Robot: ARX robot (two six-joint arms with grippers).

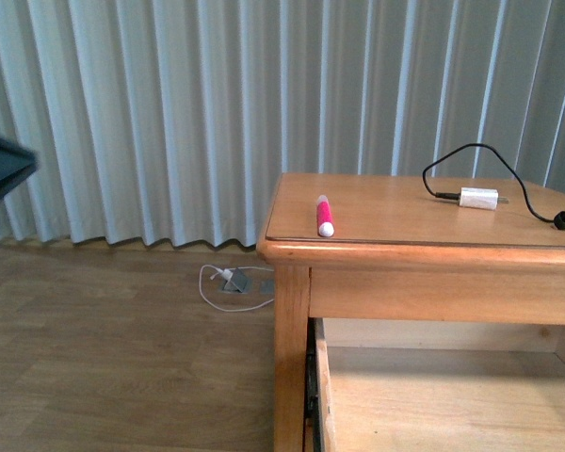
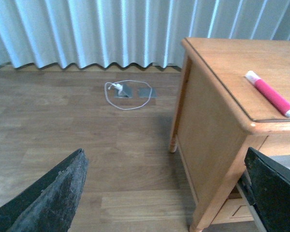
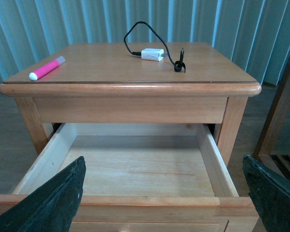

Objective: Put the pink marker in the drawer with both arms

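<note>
Pink marker [image 1: 324, 216]: one, lying flat on the counter [image 1: 395, 212] toward its 8 o'clock corner in the front view, white tip toward the front edge, touched by nothing. Drawer [image 3: 135, 205]: one, pulled open beneath the counter, pale wood inside. Left jaws: spread wide, fingers [image 2: 53, 198] holding nothing. Right jaws: spread wide, facing the open drawer, holding nothing. One white charger block [image 1: 478, 198] with one black cable [image 1: 449, 162] lies at 3 o'clock from the marker, well apart.
</note>
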